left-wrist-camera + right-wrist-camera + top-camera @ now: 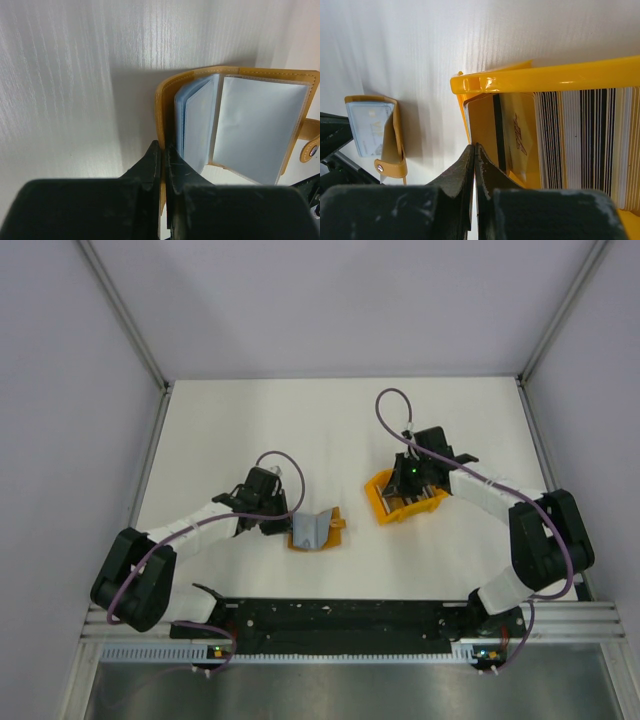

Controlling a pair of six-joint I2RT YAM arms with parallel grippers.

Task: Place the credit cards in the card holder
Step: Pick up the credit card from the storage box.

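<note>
Near centre of table [300,430], card holder [316,530] lying open, left gripper [164,167] pinching its cover edge, right gripper [474,160] pressed together inside orange bin [545,77], beside upright row of credit cards [580,140].

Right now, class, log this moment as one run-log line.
left gripper: shut on card holder | card holder: open | right gripper: shut in orange bin, hold unclear | credit cards: in bin
</note>
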